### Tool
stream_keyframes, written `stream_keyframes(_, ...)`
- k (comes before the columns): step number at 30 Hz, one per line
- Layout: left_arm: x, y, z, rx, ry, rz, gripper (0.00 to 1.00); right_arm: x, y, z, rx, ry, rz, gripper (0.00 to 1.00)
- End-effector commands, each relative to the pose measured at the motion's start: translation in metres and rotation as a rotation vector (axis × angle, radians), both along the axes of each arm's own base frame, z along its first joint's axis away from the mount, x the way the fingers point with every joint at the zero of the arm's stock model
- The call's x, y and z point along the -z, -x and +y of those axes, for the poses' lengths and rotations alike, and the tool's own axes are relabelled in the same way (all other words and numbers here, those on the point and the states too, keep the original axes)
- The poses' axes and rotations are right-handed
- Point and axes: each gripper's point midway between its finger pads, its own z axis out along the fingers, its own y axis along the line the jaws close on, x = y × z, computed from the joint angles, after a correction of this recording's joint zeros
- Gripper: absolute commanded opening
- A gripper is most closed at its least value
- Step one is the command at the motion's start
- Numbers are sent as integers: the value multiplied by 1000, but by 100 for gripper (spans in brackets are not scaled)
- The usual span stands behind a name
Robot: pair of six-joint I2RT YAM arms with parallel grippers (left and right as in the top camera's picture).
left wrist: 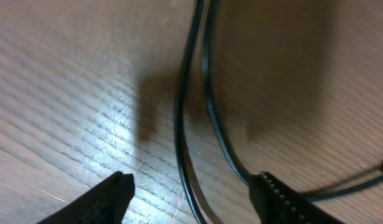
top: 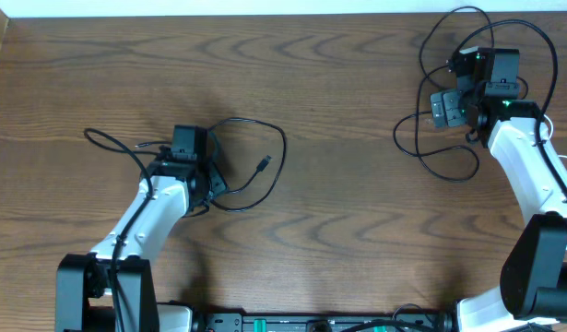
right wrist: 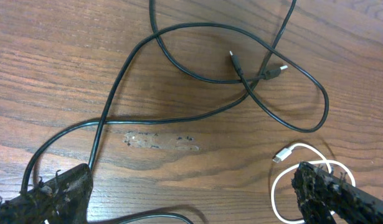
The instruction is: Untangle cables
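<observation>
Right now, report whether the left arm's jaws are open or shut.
Open. The left gripper has its jaws wide apart; the black cable lies between them, unpinched.

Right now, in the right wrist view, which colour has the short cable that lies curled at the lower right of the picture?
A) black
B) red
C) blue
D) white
D: the short cable curled at the lower right is white with a small plug at its end, while the long cables above it are black.
</observation>
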Motion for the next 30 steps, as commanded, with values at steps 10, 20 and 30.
stream_keyframes(10,29,22,5,-78,-3,80,24,-2,-2,3,0,-14,-8,99)
stream_keyframes(20,64,46,-9,-63,63,269,24,-2,-2,3,0,-14,-8,99)
stream_keyframes(30,-15,4,3,-76,-11,122,40,-2,-2,3,0,-14,-8,99)
